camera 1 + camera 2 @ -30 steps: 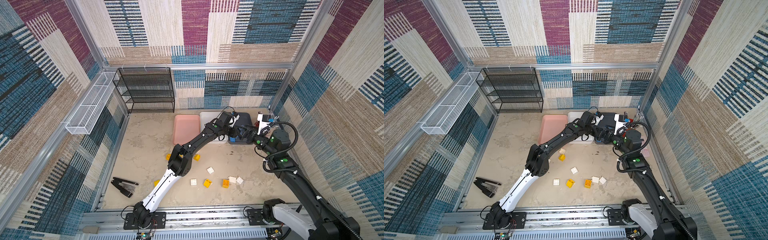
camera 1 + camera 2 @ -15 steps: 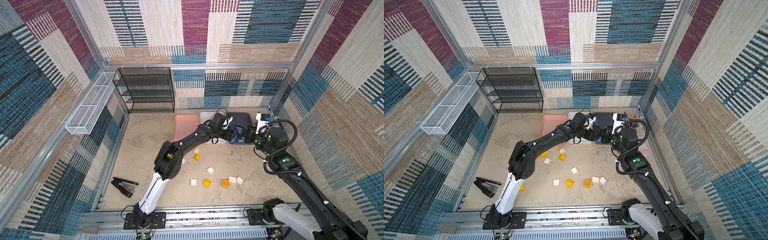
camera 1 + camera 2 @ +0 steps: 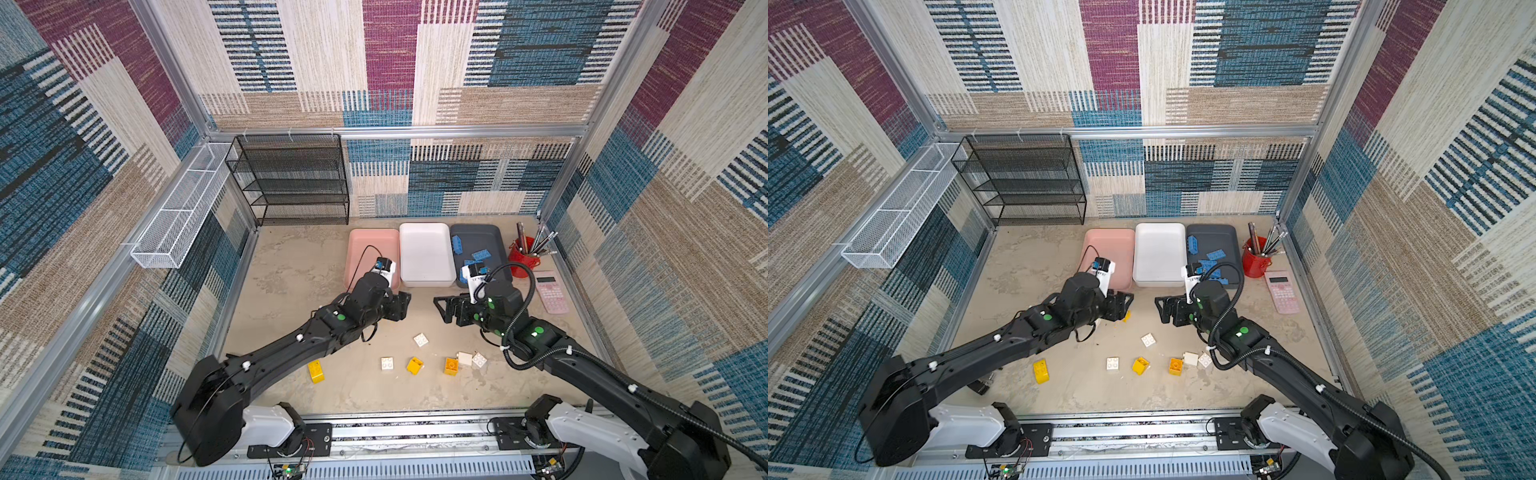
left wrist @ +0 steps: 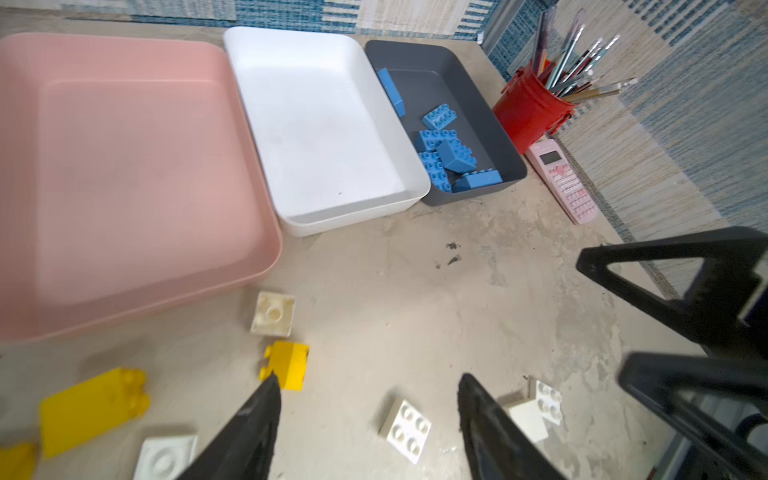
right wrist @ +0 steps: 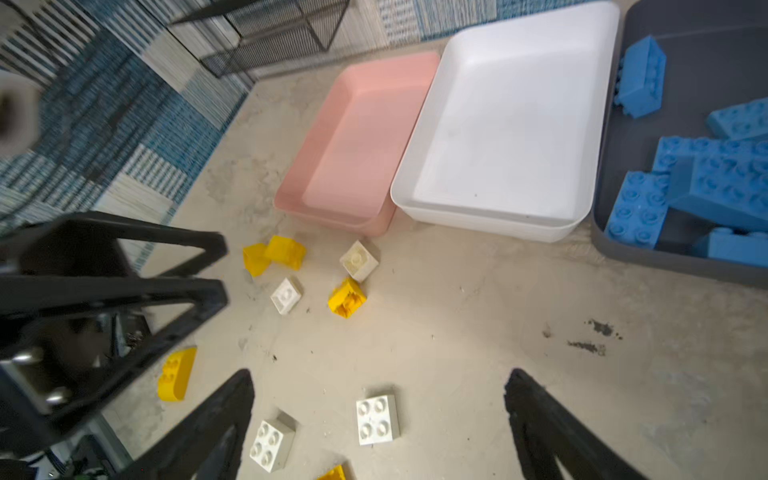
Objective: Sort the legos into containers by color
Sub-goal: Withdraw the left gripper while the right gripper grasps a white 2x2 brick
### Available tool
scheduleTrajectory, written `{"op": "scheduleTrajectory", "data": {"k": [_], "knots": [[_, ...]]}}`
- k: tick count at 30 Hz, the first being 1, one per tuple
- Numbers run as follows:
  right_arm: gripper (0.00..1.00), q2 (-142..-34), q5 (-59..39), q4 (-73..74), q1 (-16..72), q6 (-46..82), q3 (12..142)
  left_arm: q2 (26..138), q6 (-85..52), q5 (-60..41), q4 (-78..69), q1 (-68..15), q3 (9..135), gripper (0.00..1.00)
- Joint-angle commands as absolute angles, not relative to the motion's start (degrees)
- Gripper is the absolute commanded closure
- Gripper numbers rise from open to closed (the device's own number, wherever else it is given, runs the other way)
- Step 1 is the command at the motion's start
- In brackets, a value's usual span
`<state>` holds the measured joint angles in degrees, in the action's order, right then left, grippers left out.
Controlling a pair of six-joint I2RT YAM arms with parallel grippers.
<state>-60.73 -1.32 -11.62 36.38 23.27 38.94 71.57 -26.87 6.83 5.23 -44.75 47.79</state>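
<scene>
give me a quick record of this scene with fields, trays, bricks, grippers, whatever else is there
pink plastic tray: empty
white plastic tray: empty
dark grey plastic tray: holds blue studded bricks only
beige tabletop: chunky yellow bricks and small white square bricks lying loose
left gripper: open, holding nothing
right gripper: open, holding nothing
off-task items: red pen cup and pink calculator, beside the grey tray

Bright even light is filling the scene, the white tray (image 3: 424, 253) is glaring mildly, walls (image 3: 75, 174) are bowing at three and nine o'clock in both top views, wrist-view edges are blurring.
</scene>
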Motion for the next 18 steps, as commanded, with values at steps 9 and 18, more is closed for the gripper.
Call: {"op": "scheduleTrajectory", "data": {"k": [9,18], "knots": [[0.11,-75.84,4.24,-12.67,45.88,20.3,39.76,56.45,-34.31,9.05,21.42,-45.09,36.25,0.32],[0.18,-82.73,6.56,-11.33,49.7,20.16,40.06,49.48,-35.58,10.33,23.83,-45.18,31.51,0.33]]}}
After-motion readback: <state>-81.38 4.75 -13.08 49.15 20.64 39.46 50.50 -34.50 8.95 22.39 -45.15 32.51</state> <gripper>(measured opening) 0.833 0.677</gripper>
